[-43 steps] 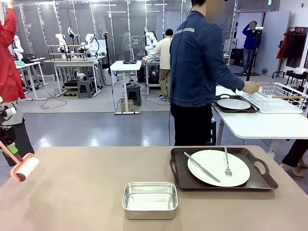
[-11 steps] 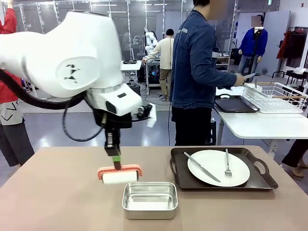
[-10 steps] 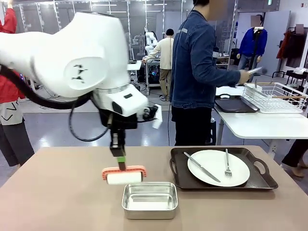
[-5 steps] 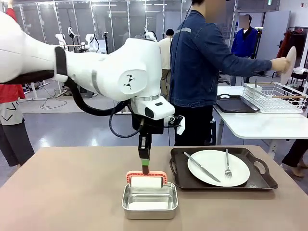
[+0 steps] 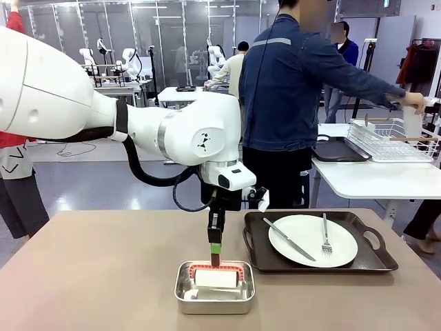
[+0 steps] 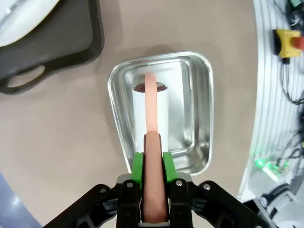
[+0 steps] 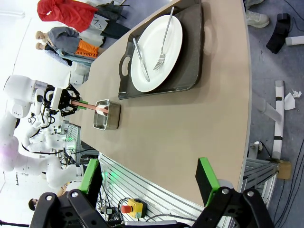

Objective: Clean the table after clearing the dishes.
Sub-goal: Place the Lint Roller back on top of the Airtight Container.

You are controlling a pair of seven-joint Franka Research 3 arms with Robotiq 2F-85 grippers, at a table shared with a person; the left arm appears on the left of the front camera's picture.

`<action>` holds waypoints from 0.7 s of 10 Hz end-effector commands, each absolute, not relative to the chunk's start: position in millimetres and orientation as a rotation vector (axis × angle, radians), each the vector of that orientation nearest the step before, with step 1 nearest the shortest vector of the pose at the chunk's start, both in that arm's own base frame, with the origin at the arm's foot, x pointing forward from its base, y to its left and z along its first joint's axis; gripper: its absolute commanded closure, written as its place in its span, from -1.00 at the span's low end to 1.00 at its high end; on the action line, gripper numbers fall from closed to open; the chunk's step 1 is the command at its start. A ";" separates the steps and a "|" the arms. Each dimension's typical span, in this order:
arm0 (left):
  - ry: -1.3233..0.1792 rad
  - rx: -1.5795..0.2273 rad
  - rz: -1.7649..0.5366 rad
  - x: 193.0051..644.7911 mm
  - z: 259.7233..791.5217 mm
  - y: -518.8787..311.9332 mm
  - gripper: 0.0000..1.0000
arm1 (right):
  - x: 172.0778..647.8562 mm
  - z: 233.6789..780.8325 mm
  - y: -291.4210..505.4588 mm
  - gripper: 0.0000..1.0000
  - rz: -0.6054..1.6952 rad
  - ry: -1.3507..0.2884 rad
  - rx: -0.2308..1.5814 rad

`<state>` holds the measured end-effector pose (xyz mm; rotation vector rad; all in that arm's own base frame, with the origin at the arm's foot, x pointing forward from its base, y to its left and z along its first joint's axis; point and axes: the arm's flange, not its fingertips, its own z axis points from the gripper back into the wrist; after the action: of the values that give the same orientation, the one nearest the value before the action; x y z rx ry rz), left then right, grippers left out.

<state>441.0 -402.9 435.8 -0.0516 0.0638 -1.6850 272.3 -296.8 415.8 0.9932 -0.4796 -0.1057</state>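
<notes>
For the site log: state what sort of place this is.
Probably a robotics lab or test hall: a white robot arm works at the table, and an emergency-stop button and loose cables sit on the metal frame beside it.

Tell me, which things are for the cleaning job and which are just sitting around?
For the job: table, roller held by the left gripper, steel pan around the roller, plate, knife, fork, brown tray.
Just around: yellow stop button, black cables.
</notes>
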 end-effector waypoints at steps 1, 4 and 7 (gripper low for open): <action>0.089 -0.099 -1.666 457.8 433.9 -395.5 0.59 | 269.8 420.2 -296.0 -1.00 -0.107 -0.484 1.002; 0.147 -0.145 -1.614 484.6 418.0 -390.0 0.59 | 269.8 420.2 -296.0 -1.00 -0.107 -0.484 1.002; 0.167 -0.180 -1.584 494.0 412.7 -387.5 0.02 | 269.8 420.2 -296.0 -1.00 -0.107 -0.484 1.002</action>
<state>492.3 -389.0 413.4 -0.1569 0.1490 -1.5978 272.3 -296.8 415.8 0.9932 -0.4797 -0.1057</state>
